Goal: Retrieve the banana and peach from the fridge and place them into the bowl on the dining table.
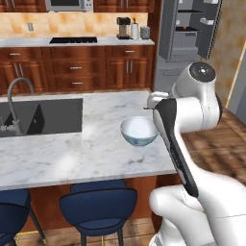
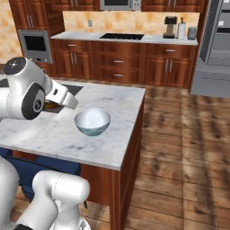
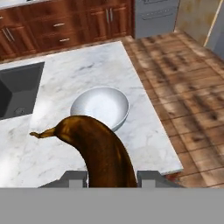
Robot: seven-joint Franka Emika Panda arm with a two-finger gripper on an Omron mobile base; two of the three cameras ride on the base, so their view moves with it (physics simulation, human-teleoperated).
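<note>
In the hand view, my gripper (image 3: 109, 177) is shut on the banana (image 3: 98, 153), a dark yellowish-brown curved fruit with its stem pointing left. It hangs above the dining table (image 3: 83, 70), just short of the bowl (image 3: 100, 107). The pale glossy bowl (image 1: 139, 130) (image 2: 92, 121) is empty and stands near the table's end. In the base views my white hand (image 2: 63, 99) hovers beside the bowl, over the marble top (image 1: 96, 158). The grey fridge (image 1: 187, 29) (image 2: 220, 45) stands at the back with a door swung open. The peach is out of view.
A dark sink (image 1: 43, 115) with an arched tap (image 1: 14, 103) is set into the table to the left of the bowl. Two blue stools (image 1: 98, 204) stand at its near side. The table's edge drops to wooden floor (image 2: 179, 143) on the right.
</note>
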